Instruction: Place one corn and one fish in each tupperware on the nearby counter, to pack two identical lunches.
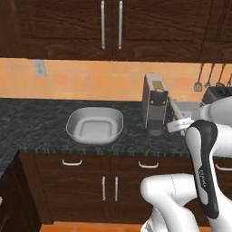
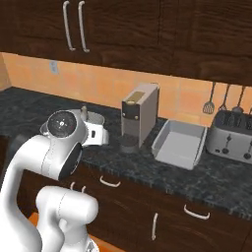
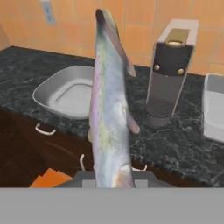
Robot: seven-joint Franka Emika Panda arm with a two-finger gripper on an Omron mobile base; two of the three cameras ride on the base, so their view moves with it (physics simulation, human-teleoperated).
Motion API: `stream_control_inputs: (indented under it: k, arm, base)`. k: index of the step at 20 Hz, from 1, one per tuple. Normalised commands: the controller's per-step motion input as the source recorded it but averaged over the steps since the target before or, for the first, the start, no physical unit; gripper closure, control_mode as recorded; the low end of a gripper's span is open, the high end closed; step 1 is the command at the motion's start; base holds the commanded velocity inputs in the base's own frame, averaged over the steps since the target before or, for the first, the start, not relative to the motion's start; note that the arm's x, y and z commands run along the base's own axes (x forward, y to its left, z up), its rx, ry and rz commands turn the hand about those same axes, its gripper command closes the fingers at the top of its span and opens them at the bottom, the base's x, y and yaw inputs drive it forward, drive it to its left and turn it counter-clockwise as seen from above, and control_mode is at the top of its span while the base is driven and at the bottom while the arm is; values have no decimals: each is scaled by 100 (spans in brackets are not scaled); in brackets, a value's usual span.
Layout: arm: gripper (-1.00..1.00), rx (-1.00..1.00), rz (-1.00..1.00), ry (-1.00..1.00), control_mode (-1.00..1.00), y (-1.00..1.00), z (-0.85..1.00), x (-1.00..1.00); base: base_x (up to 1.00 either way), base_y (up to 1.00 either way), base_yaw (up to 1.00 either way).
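Note:
A slim silvery fish (image 3: 109, 109) stands tall in the hand view, with my gripper (image 3: 113, 177) shut on its lower end. Gripper and fish hang in front of the counter (image 1: 41, 122), short of its edge. The wide oval tupperware (image 1: 95, 124) sits on the counter at the left and looks bare inside; in the hand view the oval tupperware (image 3: 65, 92) lies behind the fish to the left. The flat rectangular tupperware (image 2: 179, 142) rests to the right of the coffee machine. The corn is out of view.
A boxy grey coffee machine (image 1: 155, 104) stands between the two containers. A silver toaster (image 2: 231, 135) sits at the far right, with utensils (image 2: 209, 106) hanging on the orange wall above it. Dark cabinets with silver handles (image 1: 148, 165) run below the counter.

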Motion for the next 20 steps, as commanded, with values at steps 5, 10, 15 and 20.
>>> stream_control_inputs:
  k: [5,10,15,20]
  arm:
    - [100,0,0,0,100,0,0,0]
    - [100,0,0,0,100,0,0,0]
    - [100,-3,-3,2,-100,0,-11,7]
    - [100,-7,-5,28,-100,-11,-56,49]
  base:
    - [53,100,-9]
    - [56,92,-18]
    - [46,35,-17]
    - [0,0,0]
